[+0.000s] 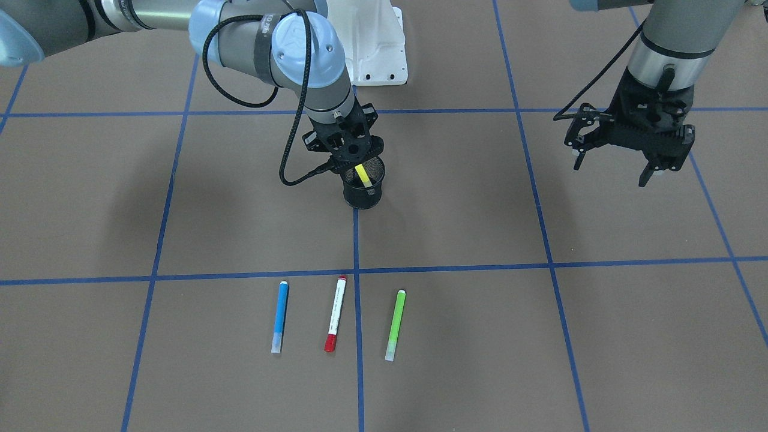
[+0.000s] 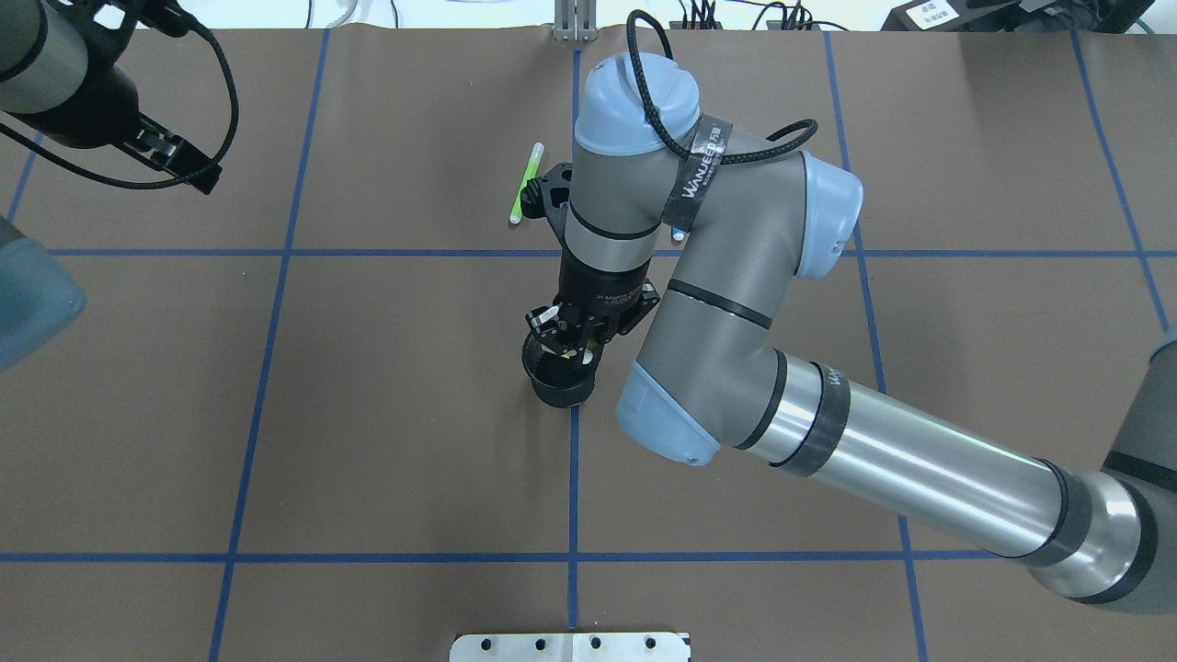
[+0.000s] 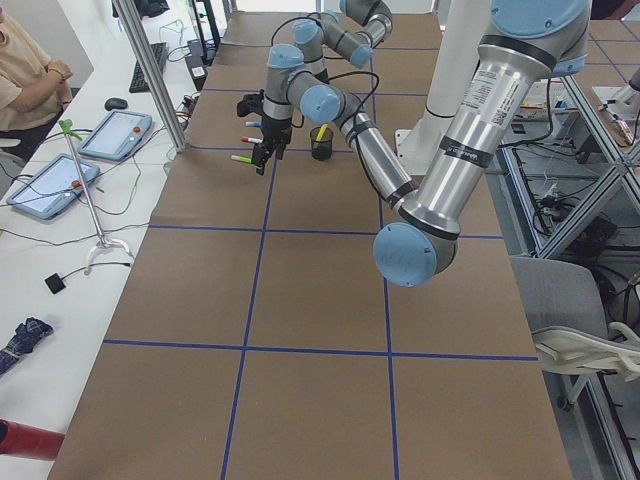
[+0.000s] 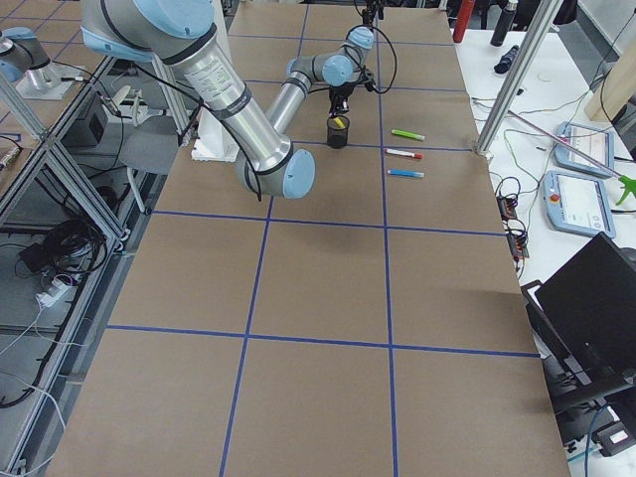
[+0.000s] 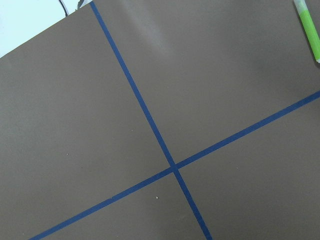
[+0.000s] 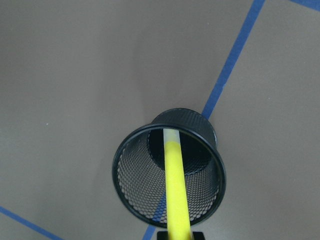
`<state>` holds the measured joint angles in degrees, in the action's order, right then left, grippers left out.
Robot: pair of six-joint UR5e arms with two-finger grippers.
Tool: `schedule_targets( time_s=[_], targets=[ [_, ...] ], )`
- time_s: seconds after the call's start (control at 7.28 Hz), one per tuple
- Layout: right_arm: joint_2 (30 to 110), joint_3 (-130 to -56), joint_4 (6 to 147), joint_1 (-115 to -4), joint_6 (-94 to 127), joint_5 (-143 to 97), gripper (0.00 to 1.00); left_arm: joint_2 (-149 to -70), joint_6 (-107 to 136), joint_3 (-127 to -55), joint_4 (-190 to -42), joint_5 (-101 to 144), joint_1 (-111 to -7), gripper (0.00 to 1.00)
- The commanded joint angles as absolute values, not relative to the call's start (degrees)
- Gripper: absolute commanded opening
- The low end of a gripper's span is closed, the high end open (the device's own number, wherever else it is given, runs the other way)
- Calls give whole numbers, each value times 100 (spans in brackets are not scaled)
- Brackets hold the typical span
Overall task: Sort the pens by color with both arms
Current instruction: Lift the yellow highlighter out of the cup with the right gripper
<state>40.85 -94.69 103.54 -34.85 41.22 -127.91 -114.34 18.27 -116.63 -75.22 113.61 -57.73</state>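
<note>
Right hand: I am holding my right hand (image 1: 355, 157) directly over the black mesh cup (image 1: 363, 193), with its fingers closed on the upper end of the yellow pen (image 1: 362, 174).
Yellow pen: It is leaning at a tilt inside the cup. My right wrist camera is showing it (image 6: 176, 190) running from my fingertips down past the rim, with its pale tip pointing toward the cup's bottom.
Mesh cup: It is standing upright on the brown table (image 1: 180, 198), sitting on one of the blue tape lines (image 1: 355, 240), with its wire wall (image 6: 132, 185) filling much of my right wrist view.
Left hand: I am hanging my left hand (image 1: 612, 171) above the table, well off to my left and well apart from the cup. Its fingers are spread wide and gripping nothing.
Blue pen: It (image 1: 280, 317) is lying flat on the table on the operators' side of the cup, the one of the row lying farthest to my right.
Red-ended pen: The white barrel with red ends (image 1: 335, 313) is lying in the middle of the row, just beside the tape line and apart from its neighbours.
Green pen: It (image 1: 395, 324) is lying on the other side of that line, roughly parallel to the other two. Its end is also peeking into a corner of my left wrist view (image 5: 310, 32), near a crossing of tape lines.
</note>
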Motion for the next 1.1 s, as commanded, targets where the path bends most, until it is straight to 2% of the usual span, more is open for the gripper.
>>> schedule_targets(
  time_s=[0.0, 0.69, 0.82, 0.96],
  targets=[
    [4069, -10263, 10940, -3795, 4131, -12788, 0, -11443, 1828, -11663, -7515, 11364, -5774, 100],
    [3771, -10126, 10952, -4017, 5515, -11568, 0, -11443, 1828, -11654, -7515, 11408, -5774, 100],
    [3483, -9725, 10829, -3990, 6007, -11175, 0, -11443, 1828, -11654, -7515, 11452, -5774, 100],
    [3106, -8981, 10515, -3947, 6473, -10858, 0, -11443, 1819, -11646, -7523, 11452, -5783, 100]
  ],
)
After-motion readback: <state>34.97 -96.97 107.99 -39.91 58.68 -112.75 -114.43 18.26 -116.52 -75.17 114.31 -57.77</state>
